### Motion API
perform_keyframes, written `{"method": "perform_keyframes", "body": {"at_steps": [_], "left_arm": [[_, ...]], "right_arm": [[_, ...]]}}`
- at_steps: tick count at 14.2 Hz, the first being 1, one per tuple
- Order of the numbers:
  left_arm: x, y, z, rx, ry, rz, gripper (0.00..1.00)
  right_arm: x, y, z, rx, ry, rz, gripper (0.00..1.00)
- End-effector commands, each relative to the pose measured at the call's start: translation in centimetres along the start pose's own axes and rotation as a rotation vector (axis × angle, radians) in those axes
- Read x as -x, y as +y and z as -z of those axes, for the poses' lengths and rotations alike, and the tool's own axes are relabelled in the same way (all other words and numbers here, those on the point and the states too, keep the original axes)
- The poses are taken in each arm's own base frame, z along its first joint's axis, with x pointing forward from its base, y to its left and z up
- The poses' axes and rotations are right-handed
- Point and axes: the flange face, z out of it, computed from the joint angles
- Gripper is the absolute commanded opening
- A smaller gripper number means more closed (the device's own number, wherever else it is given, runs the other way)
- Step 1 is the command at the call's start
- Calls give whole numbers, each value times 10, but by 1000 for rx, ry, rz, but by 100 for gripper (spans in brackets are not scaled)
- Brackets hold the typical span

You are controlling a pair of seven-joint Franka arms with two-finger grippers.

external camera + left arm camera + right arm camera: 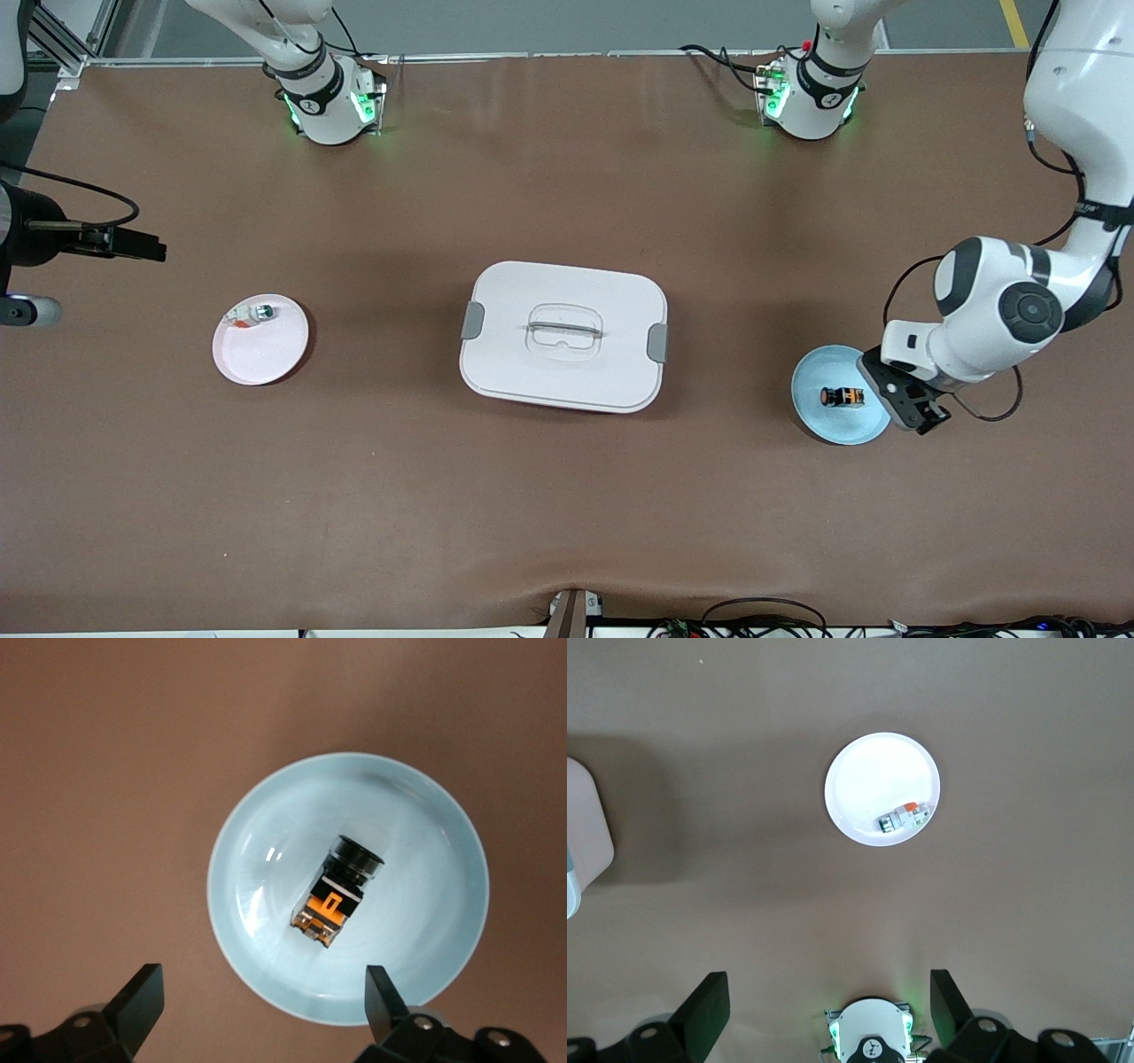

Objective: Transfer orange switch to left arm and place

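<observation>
Orange switch lies on its side in the blue plate, toward the left arm's end of the brown table.

The front view shows the right gripper held high, fingers spread and empty, then the pink plate, white box mid-table, and the left gripper over the blue plate's rim. The left wrist view alone shows that gripper's fingers wide apart, empty; the right wrist view shows a white-and-green part.

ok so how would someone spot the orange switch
Start at the large white lidded box mid-table, then go toward the left arm's end to the round pale-blue plate. The small orange switch with a black cap lies on it; the other plate's part is white and green.
</observation>
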Motion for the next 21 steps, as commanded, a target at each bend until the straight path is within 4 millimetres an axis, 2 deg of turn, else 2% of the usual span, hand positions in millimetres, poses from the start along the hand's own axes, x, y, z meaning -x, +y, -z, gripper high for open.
{"method": "perform_keyframes", "body": {"at_steps": [1, 3, 5, 6, 7, 9, 13, 16, 18, 21], "left_arm": [[-1, -4, 60, 15, -7, 186, 100], [1, -9, 99, 44, -9, 312, 100], [3, -10, 134, 64, -19, 392, 100], [4, -9, 148, 65, -32, 420, 100], [5, -6, 164, 52, -44, 446, 100], [5, 3, 191, 19, -61, 515, 100], [-3, 32, 243, -3, -75, 736, 100], [-9, 55, 278, -7, -80, 895, 100], [-8, 57, 305, -14, -82, 929, 100], [-8, 58, 329, -16, -79, 932, 100]], "right_arm": [[8, 20, -10, -27, -7, -27, 100], [9, 20, -10, -27, -7, -28, 100], [17, 15, -2, -22, 6, -22, 100], [20, 8, 1, -17, 12, -14, 100], [26, -8, 7, -6, 33, 11, 100], [34, -22, 18, 12, 87, 19, 100], [36, -22, 20, 12, 125, 11, 100], [50, -20, 12, -5, 198, 11, 100], [56, -13, 12, -40, 210, 1, 100], [57, -11, 17, -41, 218, 9, 100]]}}
